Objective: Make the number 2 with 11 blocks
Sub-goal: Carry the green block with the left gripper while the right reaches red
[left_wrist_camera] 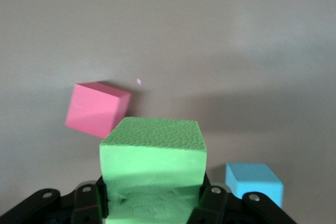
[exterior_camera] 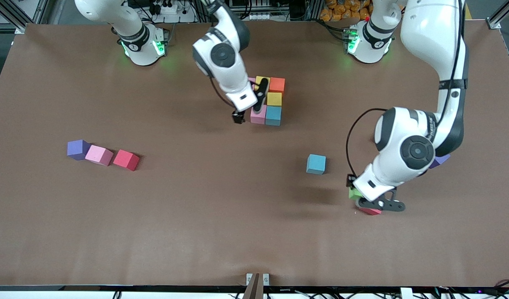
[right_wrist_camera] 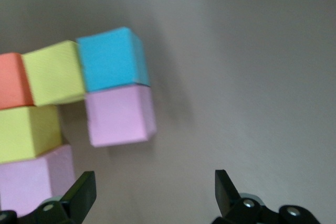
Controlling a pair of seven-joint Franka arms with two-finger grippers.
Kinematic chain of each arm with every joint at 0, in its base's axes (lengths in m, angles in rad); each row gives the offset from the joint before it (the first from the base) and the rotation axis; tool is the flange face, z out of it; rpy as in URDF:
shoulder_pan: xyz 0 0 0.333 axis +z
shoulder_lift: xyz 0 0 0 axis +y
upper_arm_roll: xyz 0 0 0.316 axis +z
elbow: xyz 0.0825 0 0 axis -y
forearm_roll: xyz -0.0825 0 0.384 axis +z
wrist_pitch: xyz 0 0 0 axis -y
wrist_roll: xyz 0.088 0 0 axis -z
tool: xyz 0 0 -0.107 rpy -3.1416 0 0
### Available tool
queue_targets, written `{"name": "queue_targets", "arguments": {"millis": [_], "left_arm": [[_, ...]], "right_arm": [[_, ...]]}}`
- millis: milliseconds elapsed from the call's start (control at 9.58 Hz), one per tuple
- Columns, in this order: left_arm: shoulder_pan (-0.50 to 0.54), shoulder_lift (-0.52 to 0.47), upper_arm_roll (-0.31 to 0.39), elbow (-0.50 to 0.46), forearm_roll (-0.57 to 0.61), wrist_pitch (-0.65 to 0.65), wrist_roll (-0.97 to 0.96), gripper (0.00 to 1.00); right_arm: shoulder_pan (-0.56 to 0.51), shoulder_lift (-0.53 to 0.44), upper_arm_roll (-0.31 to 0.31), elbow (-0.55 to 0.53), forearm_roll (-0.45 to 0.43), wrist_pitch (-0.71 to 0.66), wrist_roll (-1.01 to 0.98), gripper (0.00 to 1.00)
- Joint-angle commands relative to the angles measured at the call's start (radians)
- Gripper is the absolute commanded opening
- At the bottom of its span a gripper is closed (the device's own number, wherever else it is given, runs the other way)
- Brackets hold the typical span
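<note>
My left gripper [exterior_camera: 364, 201] [left_wrist_camera: 153, 203] is shut on a green block [exterior_camera: 355, 193] [left_wrist_camera: 152, 158], high over the table at the left arm's end, above a red block [exterior_camera: 370, 211] [left_wrist_camera: 97, 109]. A lone light blue block [exterior_camera: 316, 164] [left_wrist_camera: 253, 184] lies nearby. In the middle stands a cluster: a mostly hidden pink, yellow [exterior_camera: 261, 81], orange [exterior_camera: 276, 84] [right_wrist_camera: 13, 80], yellow [exterior_camera: 274, 99] [right_wrist_camera: 54, 72], light blue [exterior_camera: 273, 115] [right_wrist_camera: 110, 59] and pink [exterior_camera: 258, 116] [right_wrist_camera: 121, 115]. My right gripper [exterior_camera: 249, 106] [right_wrist_camera: 155, 187] hangs open and empty beside that cluster.
Toward the right arm's end a purple cube [exterior_camera: 77, 149], a pink block [exterior_camera: 99, 155] and a red block [exterior_camera: 126, 160] lie in a row. Another purple cube [exterior_camera: 440, 161] peeks out under the left arm.
</note>
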Motion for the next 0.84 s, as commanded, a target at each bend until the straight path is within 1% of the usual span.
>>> {"name": "queue_targets", "arguments": {"millis": [0,104,209,313,418,522,626,731], "left_arm": [[-0.042,-0.038,0.003,-0.003,0.028,-0.036,0.082,0.0],[-0.063,-0.049,0.003,0.0,0.052,-0.036,0.22,0.0],[-0.088,-0.058,0.001,0.0,0.086,-0.039,0.317,0.0],[-0.106,-0.071,-0.011,0.0,0.094,-0.039,0.333,0.0],[-0.114,-0.072,-0.056,0.0,0.1,-0.045,0.334,0.0],[-0.114,-0.074,-0.107,0.0,0.106,-0.064,0.334,0.0],[-0.117,-0.074,-0.155,0.002,0.155,-0.073,0.334,0.0],[-0.131,-0.072,-0.207,0.008,0.204,-0.076,0.334,0.0]], "right_arm": [[-0.059,-0.047,-0.067,-0.019,0.005,-0.053,-0.02,1.0],[-0.082,-0.053,-0.101,-0.014,0.005,-0.078,-0.022,1.0],[-0.115,-0.053,-0.12,-0.014,0.005,-0.081,-0.035,1.0],[-0.175,-0.049,-0.12,-0.013,0.006,-0.08,-0.051,1.0],[-0.244,-0.043,-0.12,-0.011,0.01,-0.078,-0.054,1.0],[-0.29,-0.041,-0.12,-0.013,0.01,-0.078,-0.052,1.0],[-0.336,-0.038,-0.12,-0.014,0.01,-0.077,-0.06,1.0],[-0.374,-0.033,-0.12,-0.014,0.01,-0.069,-0.145,1.0]]}}
